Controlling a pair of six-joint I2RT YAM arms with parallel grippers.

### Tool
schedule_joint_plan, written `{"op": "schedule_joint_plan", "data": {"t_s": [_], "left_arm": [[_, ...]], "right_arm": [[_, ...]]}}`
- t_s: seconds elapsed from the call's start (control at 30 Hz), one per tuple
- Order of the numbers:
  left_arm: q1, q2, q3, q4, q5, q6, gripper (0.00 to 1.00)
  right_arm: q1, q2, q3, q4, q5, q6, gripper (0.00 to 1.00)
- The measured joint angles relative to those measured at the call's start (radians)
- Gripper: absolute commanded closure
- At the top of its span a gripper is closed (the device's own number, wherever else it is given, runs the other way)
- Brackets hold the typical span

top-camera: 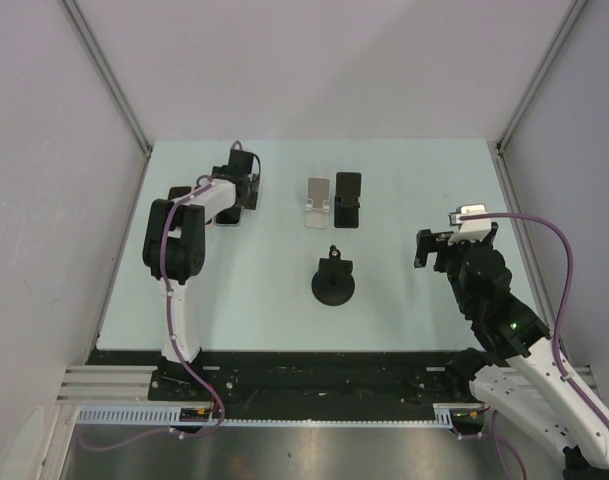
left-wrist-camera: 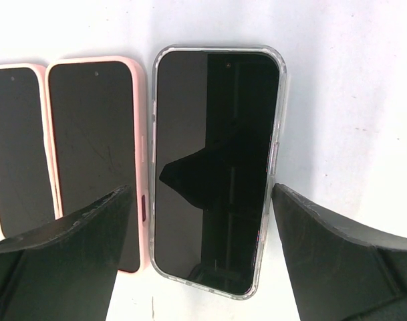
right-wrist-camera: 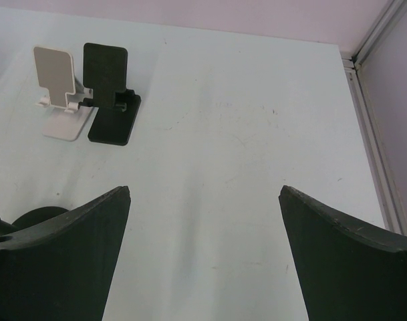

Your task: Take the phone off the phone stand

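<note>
Phone in clear case [left-wrist-camera: 213, 167] flat between spread fingers of left gripper [left-wrist-camera: 202, 189], pink-cased phone [left-wrist-camera: 96, 154] just beside. Right gripper [right-wrist-camera: 204, 190] spread, gripping nothing; white stand [right-wrist-camera: 56, 87], black stand [right-wrist-camera: 106, 73] to far left.

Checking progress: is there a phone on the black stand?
No, the black stand holds nothing, and neither does the white stand beside it.

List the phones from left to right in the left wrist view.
In order: pale-cased phone, cut off by the frame edge → pink-cased phone → clear-cased phone. All three screens are dark.
</note>
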Motion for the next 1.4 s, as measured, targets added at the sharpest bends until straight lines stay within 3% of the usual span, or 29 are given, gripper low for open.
{"op": "schedule_joint_plan", "data": {"t_s": [0.87,1.0,1.2,1.4], "left_arm": [[0.021,-0.042,0.007,-0.038,-0.004,-0.012,0.05],[0.034,-0.189,-0.027,-0.05,0.015,-0.032,0.04],[0.04,-0.573,-0.119,-0.032,0.104,-0.1,0.0],[0.031,-0.966,-0.29,0.001,0.194,-0.149,0.0]], "right_arm": [[0.0,0.009,0.0,0.015,-0.075,0.004,0.0],[0.0,0.023,0.0,0.034,-0.153,0.027,0.0],[0.027,0.095,0.0,0.073,-0.269,0.119,0.0],[0.335,0.24,-0.002,0.148,-0.166,0.186,0.08]]}}
